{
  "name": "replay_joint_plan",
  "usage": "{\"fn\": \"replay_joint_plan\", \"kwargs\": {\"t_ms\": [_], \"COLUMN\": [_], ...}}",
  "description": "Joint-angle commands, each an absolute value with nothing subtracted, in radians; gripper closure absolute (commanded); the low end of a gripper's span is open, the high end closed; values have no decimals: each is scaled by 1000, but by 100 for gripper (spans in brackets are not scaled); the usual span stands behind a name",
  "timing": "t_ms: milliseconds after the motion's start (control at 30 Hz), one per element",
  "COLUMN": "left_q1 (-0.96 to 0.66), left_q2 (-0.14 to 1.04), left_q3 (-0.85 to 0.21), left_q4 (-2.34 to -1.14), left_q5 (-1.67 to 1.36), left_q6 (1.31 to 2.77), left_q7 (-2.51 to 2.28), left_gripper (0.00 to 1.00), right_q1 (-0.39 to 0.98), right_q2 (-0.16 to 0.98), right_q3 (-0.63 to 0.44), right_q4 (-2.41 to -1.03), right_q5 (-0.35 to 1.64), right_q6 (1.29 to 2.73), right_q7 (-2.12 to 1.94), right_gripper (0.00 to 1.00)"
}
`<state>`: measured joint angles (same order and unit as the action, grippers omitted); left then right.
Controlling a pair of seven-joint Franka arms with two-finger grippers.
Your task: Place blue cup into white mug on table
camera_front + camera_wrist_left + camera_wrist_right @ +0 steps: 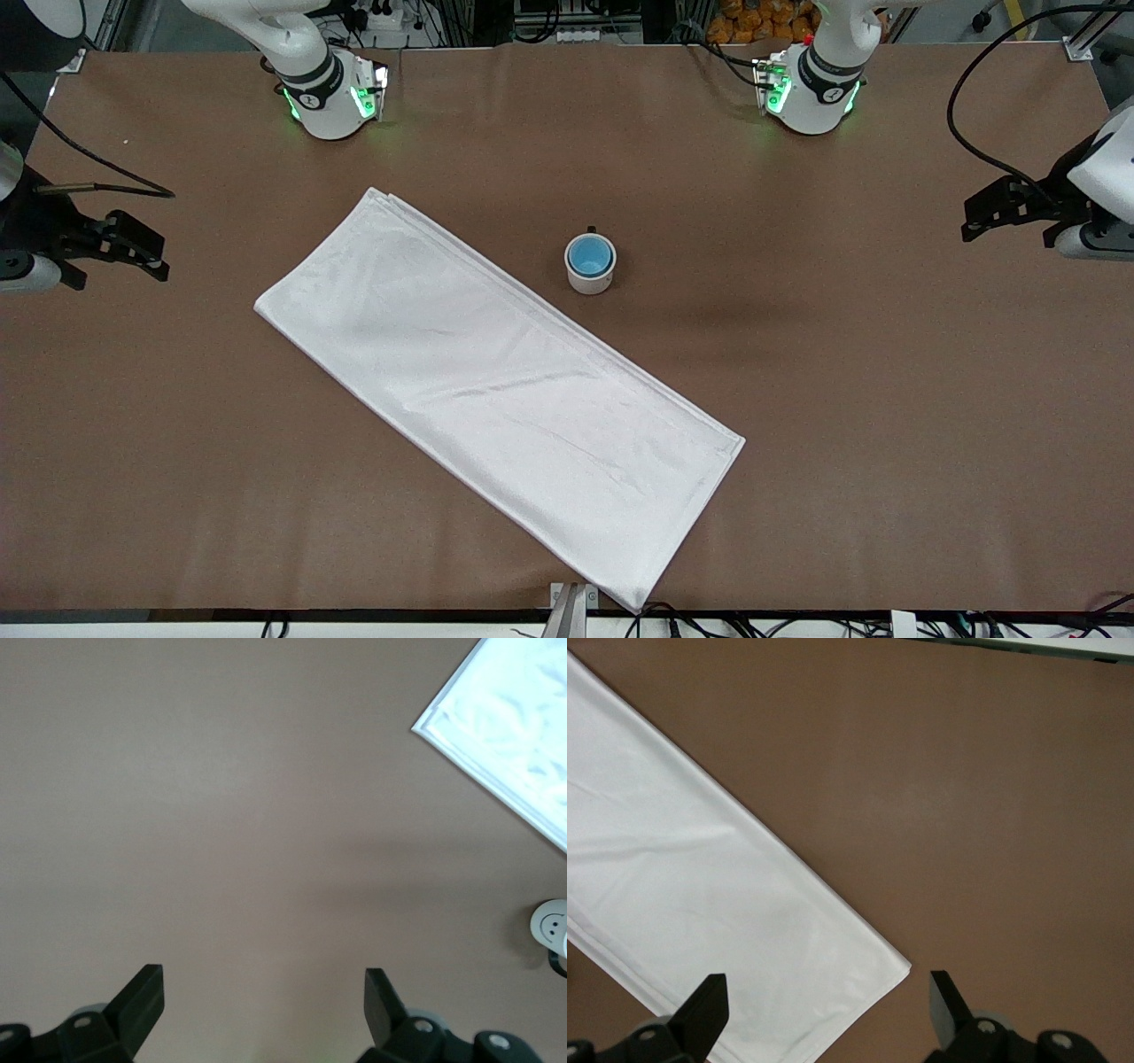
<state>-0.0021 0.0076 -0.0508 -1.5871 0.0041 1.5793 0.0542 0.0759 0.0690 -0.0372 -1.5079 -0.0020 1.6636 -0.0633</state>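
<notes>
The blue cup sits upright inside the white mug, which stands on the brown table near its middle, black handle toward the robots. The mug's white side also shows at the edge of the left wrist view. My left gripper hangs open and empty over the left arm's end of the table; its wrist view shows bare table between the fingers. My right gripper hangs open and empty over the right arm's end of the table. Both are well apart from the mug.
A long white folded cloth lies diagonally across the table, beside the mug and nearer the front camera. Its corners show in the left wrist view and the right wrist view. Cables run along the table's edges.
</notes>
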Motion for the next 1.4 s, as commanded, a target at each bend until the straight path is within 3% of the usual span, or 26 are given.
{"fn": "replay_joint_plan", "kwargs": {"t_ms": [0, 1367], "left_q1": [-6, 3], "left_q2": [34, 38], "left_q3": [-57, -61], "left_q4": [-1546, -1549], "left_q5": [-17, -12], "left_q6": [1559, 1618], "left_q7": [104, 87], "left_gripper": [0, 0], "right_q1": [63, 64], "right_q2": [57, 58], "right_q3": [-29, -25], "right_q4": [-1511, -1514], "right_q5": [3, 3], "right_q6": [1654, 1660], "right_q7": [-64, -64], "right_gripper": [0, 0]}}
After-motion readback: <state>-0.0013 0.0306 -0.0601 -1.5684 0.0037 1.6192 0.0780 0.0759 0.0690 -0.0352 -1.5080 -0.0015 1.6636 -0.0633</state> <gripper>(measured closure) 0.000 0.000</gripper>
